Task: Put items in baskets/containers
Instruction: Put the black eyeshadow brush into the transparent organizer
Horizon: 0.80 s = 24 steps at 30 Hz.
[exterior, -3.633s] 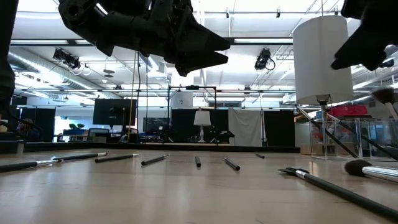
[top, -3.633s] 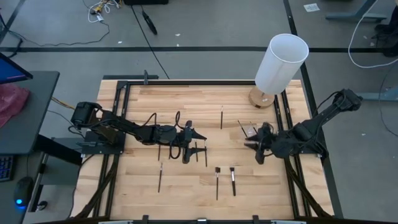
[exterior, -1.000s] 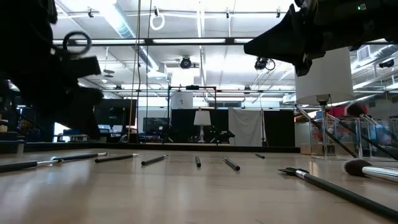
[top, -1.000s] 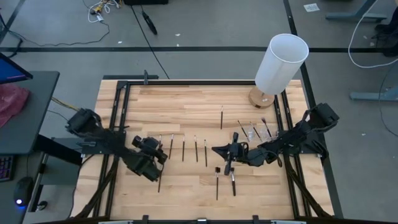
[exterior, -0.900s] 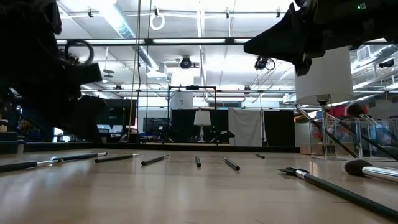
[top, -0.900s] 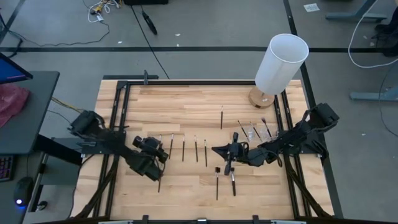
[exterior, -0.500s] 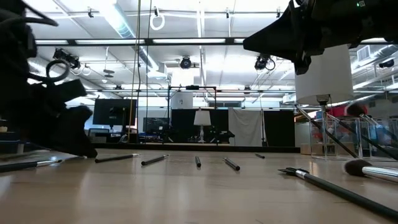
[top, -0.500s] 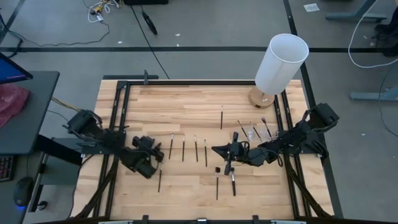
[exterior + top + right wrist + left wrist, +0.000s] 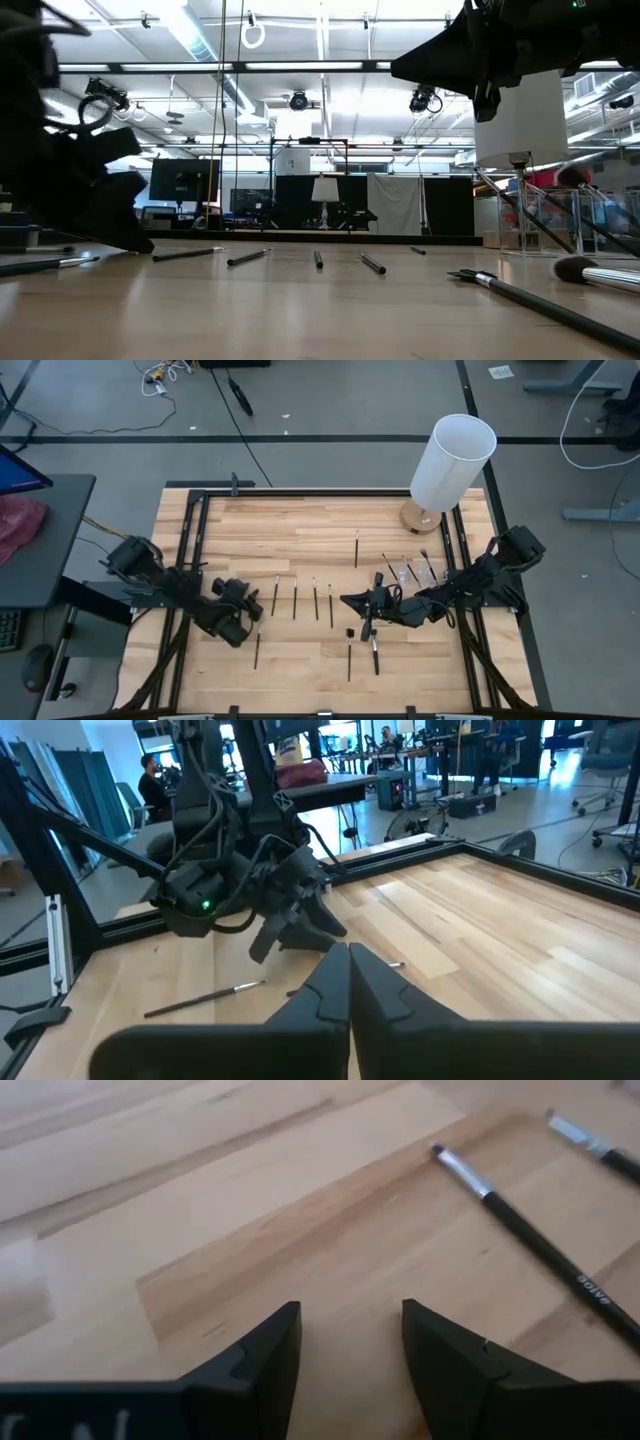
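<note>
- I have the left gripper (image 9: 248, 623) low on the wooden table (image 9: 300, 530), far from the tall white cylinder (image 9: 452, 461), fingers apart, empty, beside a thin dark brush (image 9: 257, 649).
- My right gripper (image 9: 348, 601) hangs nearer the cylinder, closed, empty.

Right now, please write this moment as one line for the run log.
left gripper: open, low over wooden table, empty | right gripper: shut, holds nothing | thin dark brushes: most lying on table | stage: reaching

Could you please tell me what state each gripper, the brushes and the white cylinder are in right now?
left gripper: open, low over bare wood, holding nothing.
right gripper: shut, empty, raised above the table.
brushes: most lying flat on the table, loose, some leaning in the clear containers.
white cylinder: upright on its wooden base.
</note>
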Tool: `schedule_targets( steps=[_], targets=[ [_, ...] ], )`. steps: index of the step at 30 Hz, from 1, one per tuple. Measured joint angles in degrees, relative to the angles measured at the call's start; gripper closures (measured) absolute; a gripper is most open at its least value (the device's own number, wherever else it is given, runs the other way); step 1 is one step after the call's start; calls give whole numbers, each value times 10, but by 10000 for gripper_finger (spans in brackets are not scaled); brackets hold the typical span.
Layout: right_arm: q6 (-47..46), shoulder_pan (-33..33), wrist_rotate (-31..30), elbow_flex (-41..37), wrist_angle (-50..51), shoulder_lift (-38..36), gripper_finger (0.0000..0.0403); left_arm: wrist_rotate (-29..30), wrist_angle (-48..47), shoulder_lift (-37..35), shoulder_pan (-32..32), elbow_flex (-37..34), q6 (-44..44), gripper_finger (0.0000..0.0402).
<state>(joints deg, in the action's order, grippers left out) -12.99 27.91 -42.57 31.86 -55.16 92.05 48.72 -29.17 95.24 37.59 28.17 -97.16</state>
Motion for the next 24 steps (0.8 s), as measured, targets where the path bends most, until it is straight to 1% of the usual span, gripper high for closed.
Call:
schedule_targets(
  steps=[2, 5, 6, 9, 12, 16, 20, 24],
  targets=[
    [1, -1, 0, 0, -1, 0, 401, -47, -74, -17, 0, 35, 9, 225],
    [2, -5, 0, 0, -2, 0, 401, -132, -186, -38, 2, 90, 71, 225],
    [2, -6, 0, 0, -2, 0, 401, -153, -213, -44, 6, 104, 90, 225],
    [11, -6, 0, 0, -2, 0, 401, -188, -248, -63, 29, 118, 135, 225],
    [20, -6, 0, 0, -1, 0, 401, -226, -263, -96, 68, 111, 130, 215],
    [29, -6, 0, 0, 2, 0, 401, -224, -263, -135, 139, 106, 92, 184],
    [31, -6, 0, 0, 4, 0, 401, -203, -262, -141, 196, 106, 88, 152],
    [32, -6, 0, 0, 5, 0, 401, -200, -228, -140, 232, 74, 74, 142]
  ],
)
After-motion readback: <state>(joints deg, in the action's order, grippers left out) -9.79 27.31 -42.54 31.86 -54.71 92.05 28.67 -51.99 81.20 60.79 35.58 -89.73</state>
